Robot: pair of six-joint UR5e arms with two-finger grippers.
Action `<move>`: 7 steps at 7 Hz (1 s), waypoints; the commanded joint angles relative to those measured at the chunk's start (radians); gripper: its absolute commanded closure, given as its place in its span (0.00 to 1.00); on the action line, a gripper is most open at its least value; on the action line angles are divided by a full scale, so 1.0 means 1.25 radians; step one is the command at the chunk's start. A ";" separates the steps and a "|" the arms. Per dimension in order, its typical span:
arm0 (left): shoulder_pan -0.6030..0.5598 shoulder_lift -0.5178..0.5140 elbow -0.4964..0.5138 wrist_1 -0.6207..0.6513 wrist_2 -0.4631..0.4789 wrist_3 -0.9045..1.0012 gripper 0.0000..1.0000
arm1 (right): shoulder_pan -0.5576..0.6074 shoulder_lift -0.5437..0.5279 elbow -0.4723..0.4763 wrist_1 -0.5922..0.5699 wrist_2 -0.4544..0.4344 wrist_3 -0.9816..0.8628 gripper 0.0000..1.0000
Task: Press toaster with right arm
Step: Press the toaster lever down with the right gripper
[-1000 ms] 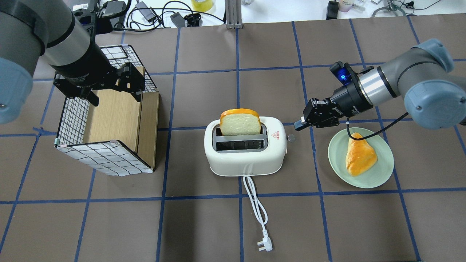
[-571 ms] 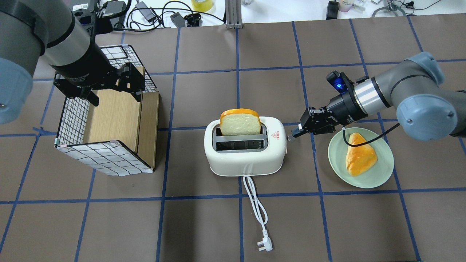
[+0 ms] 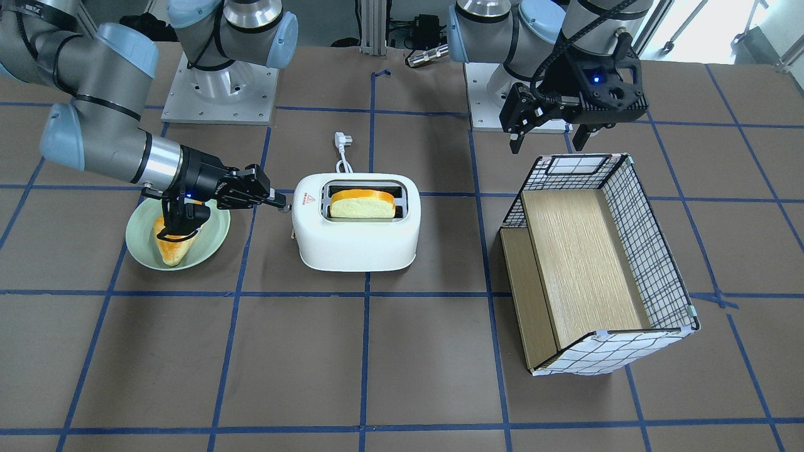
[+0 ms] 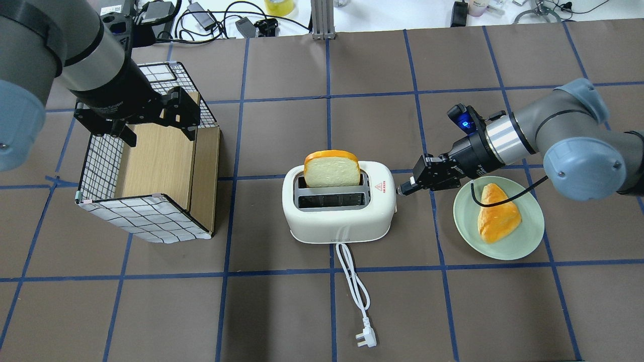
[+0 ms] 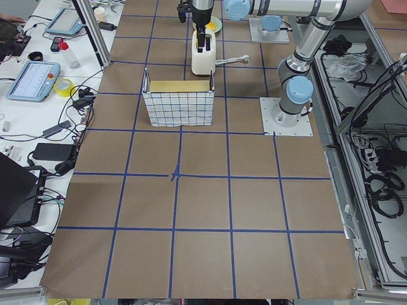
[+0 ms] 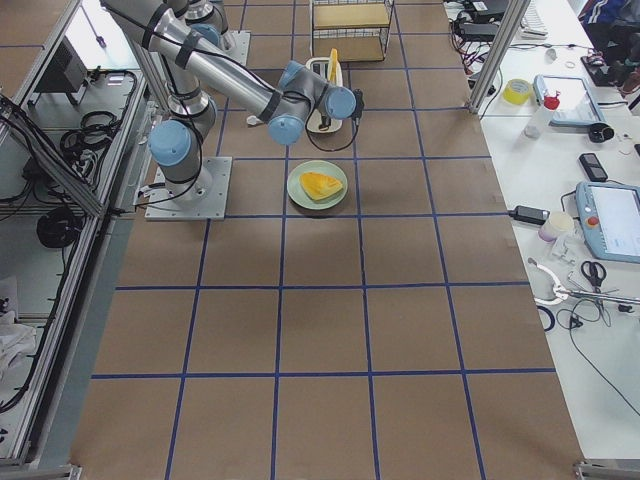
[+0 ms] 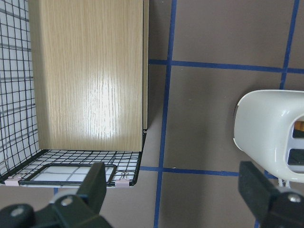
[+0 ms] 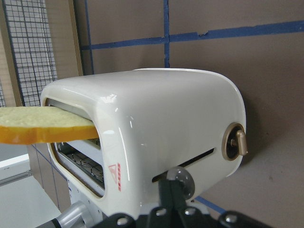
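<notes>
Brown tabletop [image 4: 282, 311] holds toaster [image 4: 337, 221], its lever [image 8: 179, 179] touching the pressed-together right end effector [image 4: 404, 190].

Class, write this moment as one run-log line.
right gripper: shut, tip at toaster lever | bread slice: raised in slot | left gripper: open, above box end

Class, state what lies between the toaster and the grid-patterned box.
Only bare table, crossed by blue tape, between toaster and box, shown in the overhead view.
</notes>
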 commanded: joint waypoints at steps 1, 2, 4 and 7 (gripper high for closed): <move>0.000 0.000 0.000 0.000 -0.001 0.000 0.00 | 0.000 0.024 0.012 -0.039 0.000 -0.002 1.00; 0.000 0.000 0.000 0.000 0.001 0.000 0.00 | 0.000 0.026 0.016 -0.047 -0.007 -0.004 1.00; 0.000 0.000 0.000 0.000 0.001 0.000 0.00 | 0.000 0.046 0.062 -0.135 -0.012 -0.003 1.00; 0.000 0.000 0.000 0.000 -0.001 0.000 0.00 | 0.000 0.044 0.065 -0.145 -0.016 0.002 1.00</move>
